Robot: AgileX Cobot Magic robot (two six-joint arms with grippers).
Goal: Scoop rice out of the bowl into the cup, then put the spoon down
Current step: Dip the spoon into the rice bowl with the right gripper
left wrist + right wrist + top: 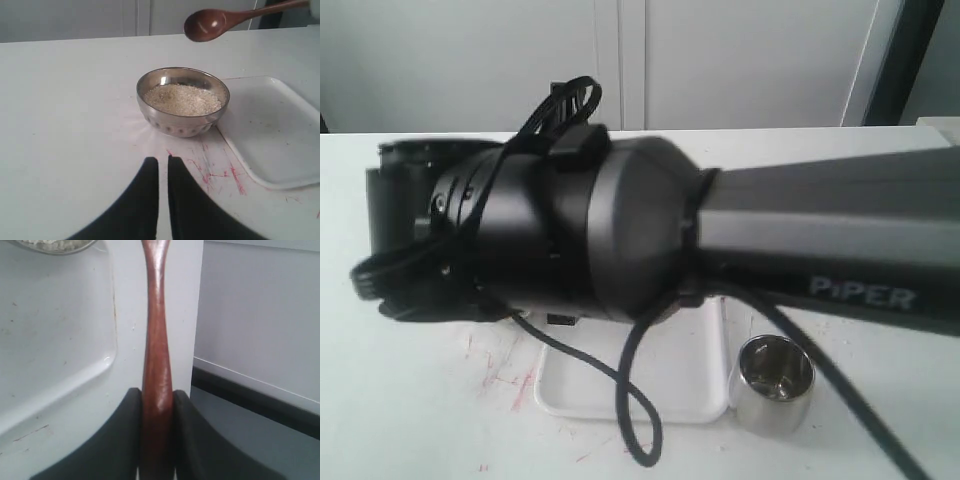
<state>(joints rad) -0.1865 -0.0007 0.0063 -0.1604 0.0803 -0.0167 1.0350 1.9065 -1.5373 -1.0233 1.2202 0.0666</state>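
1. The right tool (157,395) is clamped on the spoon (156,325), its jaws pressed against either side of the thin handle.
2. The left tool (163,162) is all but closed, with only a slim slit between its jaws, and it grips nothing. It sits well above the table (65,110), facing the bowl (182,122).
3. The spoon's head hangs in the air above and beyond the bowl's far rim, and it looks empty.
4. The bowl stands just beside a white tray (280,145) and holds a level heap of rice (182,99).
5. The cup (775,385) stands upright at the tray's corner. I cannot tell whether any grains lie inside it.
6. My reading is that the scoop itself is not yet made and this is the approach. The next move calls for dipping the head down into the rice, then carrying it level to the narrow cup, where a slow, well-centred tip would matter most.
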